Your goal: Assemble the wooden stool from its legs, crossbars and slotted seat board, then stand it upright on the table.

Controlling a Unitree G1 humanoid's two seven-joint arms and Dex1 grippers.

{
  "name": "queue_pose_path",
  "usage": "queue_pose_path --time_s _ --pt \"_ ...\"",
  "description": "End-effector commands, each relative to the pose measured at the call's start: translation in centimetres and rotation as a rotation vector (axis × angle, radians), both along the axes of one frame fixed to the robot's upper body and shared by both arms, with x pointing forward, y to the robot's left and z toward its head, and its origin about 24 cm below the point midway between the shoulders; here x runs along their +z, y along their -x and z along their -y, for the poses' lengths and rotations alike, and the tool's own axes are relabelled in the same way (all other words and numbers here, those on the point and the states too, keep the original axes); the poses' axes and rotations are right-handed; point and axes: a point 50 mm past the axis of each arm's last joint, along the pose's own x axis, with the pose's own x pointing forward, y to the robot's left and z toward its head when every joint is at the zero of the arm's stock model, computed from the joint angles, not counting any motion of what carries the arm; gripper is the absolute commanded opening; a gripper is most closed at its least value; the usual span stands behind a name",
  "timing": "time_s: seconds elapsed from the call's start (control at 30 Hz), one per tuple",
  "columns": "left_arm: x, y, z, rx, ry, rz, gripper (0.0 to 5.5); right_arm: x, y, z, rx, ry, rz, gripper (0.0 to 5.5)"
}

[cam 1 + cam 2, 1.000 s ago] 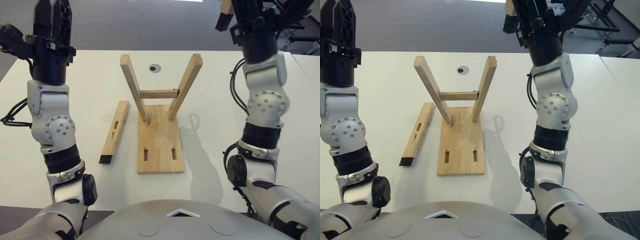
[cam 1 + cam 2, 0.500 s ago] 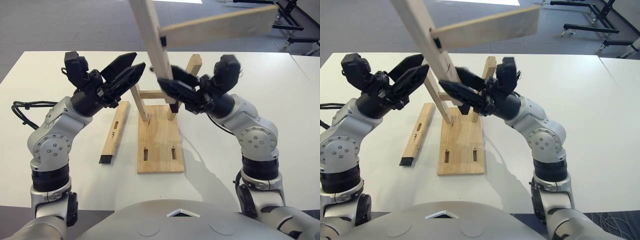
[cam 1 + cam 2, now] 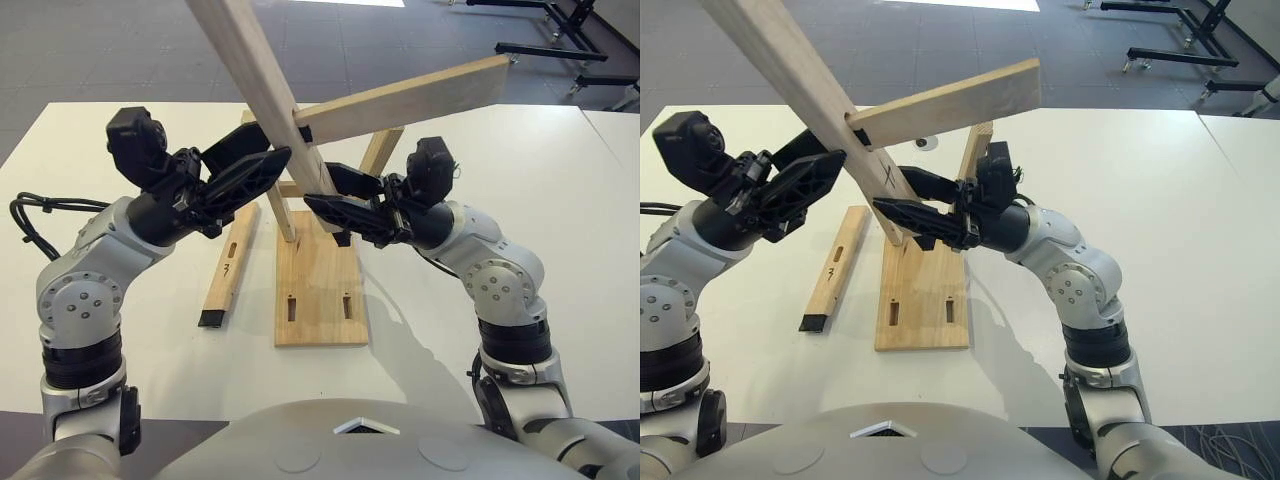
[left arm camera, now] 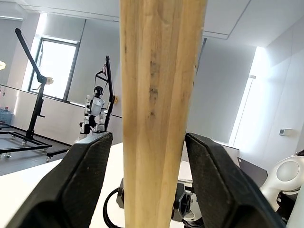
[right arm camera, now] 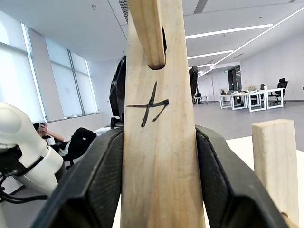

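Observation:
My right gripper [image 3: 318, 188] is shut on a wooden leg [image 3: 262, 75] held slanted in the air, with a long crossbar [image 3: 410, 92] stuck in its slot. The right wrist view has its fingers [image 5: 102, 190] pressed on both sides of the leg [image 5: 159, 142]. My left gripper [image 3: 278, 145] is open and straddles the same leg [image 4: 159, 95], a small gap beside its fingers [image 4: 90, 180]. Below lies the slotted seat board [image 3: 320, 290], bearing two upright legs [image 3: 380, 150] joined by a crossbar [image 3: 290, 188]. Left of the board, a loose leg [image 3: 230, 262] lies flat.
The white table [image 3: 560, 200] has free room to the right and at the front. A small round hole [image 3: 927, 141] sits in the tabletop behind the board. Black metal stands [image 3: 560, 50] are on the floor beyond the table.
Both arms came down from a raised pose to above the board. The held leg and crossbar dropped lower and tilted over. The left gripper moved in around the leg.

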Motion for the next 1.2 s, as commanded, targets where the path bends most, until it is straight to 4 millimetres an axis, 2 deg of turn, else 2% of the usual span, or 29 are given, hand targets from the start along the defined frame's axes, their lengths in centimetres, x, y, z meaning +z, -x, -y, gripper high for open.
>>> queue_pose_path --time_s 0.03,0.13,0.27,0.53,0.87,0.9,1.03,1.2 --pt "0.1 -0.2 0.3 -0.015 0.003 -0.006 2.77 0.1 -0.1 -0.4 0.034 0.026 0.018 2.05" --pt "0.3 0.0 0.3 -0.062 0.034 -0.006 2.77 -0.8 -0.6 -0.3 0.028 0.091 0.002 2.05" --pt "0.0 0.3 0.4 -0.082 0.038 -0.023 2.21 -0.9 -0.9 0.0 0.021 0.1 0.005 2.05" --pt "0.0 0.8 0.2 -0.116 0.045 -0.002 2.2 -0.9 -0.7 0.0 0.009 0.096 0.018 2.05" --pt "-0.3 0.6 -0.6 -0.083 0.069 0.024 2.2 -0.9 -1.4 0.1 -0.037 0.095 -0.012 2.05" --pt "-0.3 0.5 -0.6 -0.071 0.073 0.025 2.19 -1.0 -1.5 0.3 -0.053 0.11 -0.02 2.43" --pt "0.3 0.2 -1.7 -0.023 0.155 0.043 2.16 -1.3 -1.2 1.8 -0.058 0.15 -0.028 3.15" --pt "0.2 0.1 -2.3 0.007 0.155 0.04 2.08 -1.5 -0.3 3.6 -0.035 0.209 -0.03 3.9"
